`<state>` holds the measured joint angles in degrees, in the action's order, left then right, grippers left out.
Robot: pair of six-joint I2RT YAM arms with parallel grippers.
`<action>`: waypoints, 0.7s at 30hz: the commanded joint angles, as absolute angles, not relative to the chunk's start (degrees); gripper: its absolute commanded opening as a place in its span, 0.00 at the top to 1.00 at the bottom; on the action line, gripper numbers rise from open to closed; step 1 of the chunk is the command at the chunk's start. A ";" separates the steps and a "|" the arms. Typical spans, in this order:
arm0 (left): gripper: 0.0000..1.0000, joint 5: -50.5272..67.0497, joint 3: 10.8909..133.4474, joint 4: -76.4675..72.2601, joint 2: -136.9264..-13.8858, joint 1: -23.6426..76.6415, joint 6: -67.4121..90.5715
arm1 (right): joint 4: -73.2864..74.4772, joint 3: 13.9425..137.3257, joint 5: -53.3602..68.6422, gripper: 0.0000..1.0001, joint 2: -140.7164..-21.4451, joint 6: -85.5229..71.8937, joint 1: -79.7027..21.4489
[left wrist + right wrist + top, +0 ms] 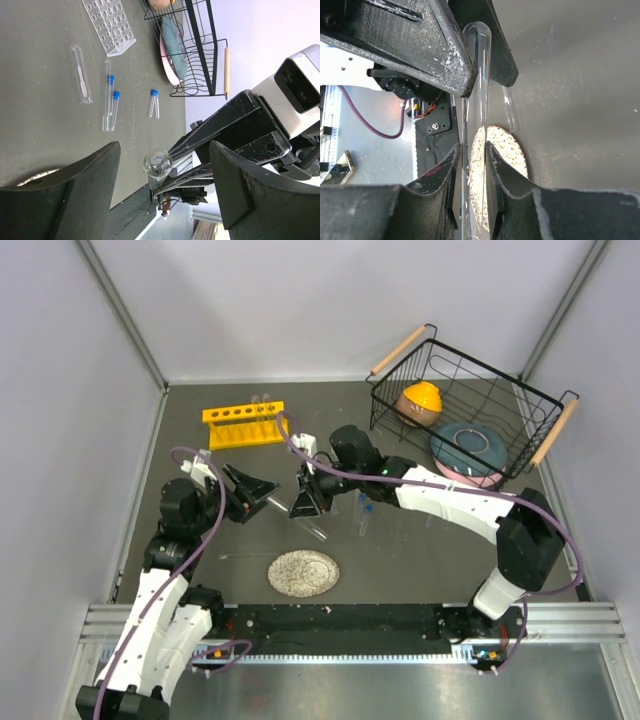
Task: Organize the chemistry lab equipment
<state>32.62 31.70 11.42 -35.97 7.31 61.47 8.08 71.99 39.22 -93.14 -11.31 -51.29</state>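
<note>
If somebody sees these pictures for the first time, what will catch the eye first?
At mid-table, the right claw is shut on a clear glass test tube, and the open left claw stands around the tube's round end, apparently not touching it. After that, the eye goes to the yellow tube rack at the back left and the black wire basket at the back right.

top: overhead, far | wrists: close, facing each other | shared: test tube [157, 162]
</note>
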 commanded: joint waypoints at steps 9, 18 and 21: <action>0.39 36.91 33.31 13.89 -35.07 5.45 55.90 | 6.33 70.75 40.43 0.84 -89.56 -6.42 -51.94; 0.62 38.14 33.75 14.06 -35.59 5.19 55.02 | 6.50 70.05 40.61 0.84 -88.86 -4.75 -52.38; 0.70 38.67 34.28 14.41 -35.77 5.19 54.58 | 6.59 70.14 40.52 0.84 -89.03 -4.66 -52.47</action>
